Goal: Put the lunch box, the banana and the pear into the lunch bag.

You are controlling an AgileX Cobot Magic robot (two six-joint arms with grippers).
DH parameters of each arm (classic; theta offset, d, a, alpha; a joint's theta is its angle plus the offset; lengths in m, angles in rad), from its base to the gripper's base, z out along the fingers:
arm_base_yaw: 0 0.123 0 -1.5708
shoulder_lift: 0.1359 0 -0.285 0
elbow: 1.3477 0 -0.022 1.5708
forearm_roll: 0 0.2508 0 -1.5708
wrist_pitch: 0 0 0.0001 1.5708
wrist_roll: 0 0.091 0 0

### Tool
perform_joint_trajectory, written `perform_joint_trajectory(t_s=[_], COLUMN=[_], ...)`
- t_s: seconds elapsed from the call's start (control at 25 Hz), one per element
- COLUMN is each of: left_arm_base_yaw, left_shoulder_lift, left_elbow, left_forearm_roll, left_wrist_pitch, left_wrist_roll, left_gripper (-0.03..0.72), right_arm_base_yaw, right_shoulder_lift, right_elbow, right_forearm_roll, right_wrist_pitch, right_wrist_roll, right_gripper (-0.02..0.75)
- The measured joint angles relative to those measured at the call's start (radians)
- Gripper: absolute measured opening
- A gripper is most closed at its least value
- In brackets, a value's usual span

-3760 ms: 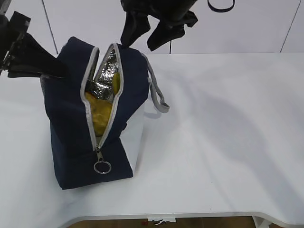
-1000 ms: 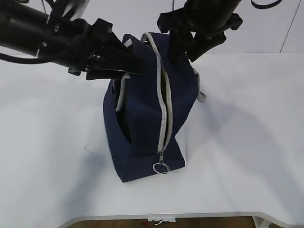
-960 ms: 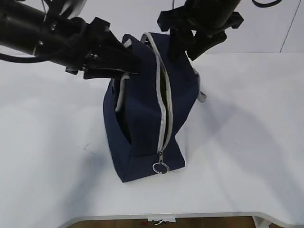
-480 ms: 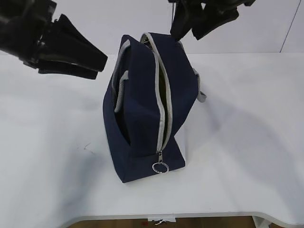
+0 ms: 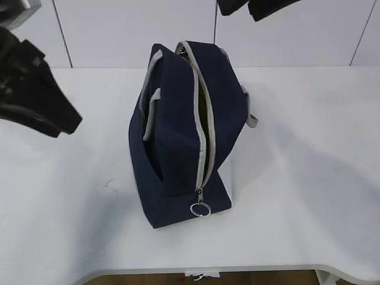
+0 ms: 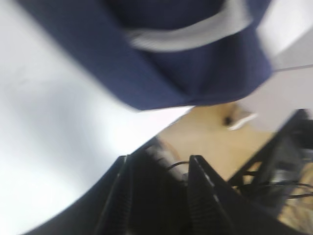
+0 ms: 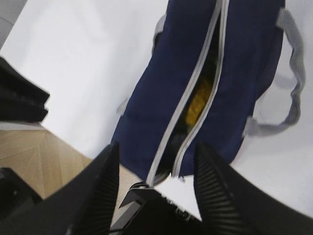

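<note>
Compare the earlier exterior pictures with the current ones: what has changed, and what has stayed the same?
Both grippers pulled away from the lunch bag: the left gripper out to the left, the right gripper upward. The bag stands further right than in the earliest picture, zipper unclosed.

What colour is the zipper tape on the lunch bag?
Grey, running along the lunch bag opening; the zipper tape shows best in the exterior view.

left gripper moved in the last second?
Yes. The left gripper has pulled back left, away from the lunch bag, whose handle side it was touching.
</note>
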Motion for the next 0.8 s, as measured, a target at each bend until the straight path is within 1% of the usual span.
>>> perform_joint_trajectory(t_s=[0.08, 0.12, 0.16, 0.24, 0.32, 0.36, 0.44, 0.64, 0.72, 0.8], left_arm_base_yaw=[-0.011, -0.019, -0.025, -0.038, -0.040, -0.040, -0.040, -0.040, -0.040, -0.040], left_shoulder_lift=[-0.018, -0.030, -0.040, -0.061, -0.079, -0.087, -0.099, -0.120, -0.120, -0.120], left_elbow=[0.000, 0.000, 0.000, 0.000, 0.000, 0.000, 0.000, 0.000, 0.000, 0.000], left_forearm_roll=[0.132, 0.179, 0.221, 0.264, 0.272, 0.274, 0.274, 0.274, 0.274, 0.274], left_wrist_pitch=[0.002, 0.003, 0.004, 0.006, 0.007, 0.009, 0.009, 0.014, 0.015, 0.016], left_wrist_roll=[-0.065, -0.087, -0.105, -0.122, -0.130, -0.136, -0.143, -0.148, -0.148, -0.150], left_gripper=[0.293, 0.293, 0.293, 0.293, 0.293, 0.293, 0.287, 0.277, 0.277, 0.276], right_arm_base_yaw=[0.000, 0.000, 0.000, 0.000, 0.000, 0.000, 0.000, 0.000, 0.000, 0.000], right_shoulder_lift=[-0.051, -0.073, -0.098, -0.152, -0.218, -0.253, -0.318, -0.470, -0.515, -0.532], right_elbow=[0.053, 0.085, 0.114, 0.194, 0.281, 0.333, 0.437, 0.740, 0.835, 0.898], right_forearm_roll=[0.009, 0.009, 0.006, -0.007, -0.024, -0.031, -0.036, -0.032, -0.030, -0.030], right_wrist_pitch=[0.000, 0.000, 0.000, 0.000, -0.016, -0.050, -0.133, -0.387, -0.474, -0.529], right_wrist_roll=[0.000, 0.000, 0.000, -0.004, -0.036, -0.061, -0.130, -0.375, -0.421, -0.437], right_gripper=[0.377, 0.377, 0.377, 0.377, 0.377, 0.377, 0.377, 0.377, 0.377, 0.377])
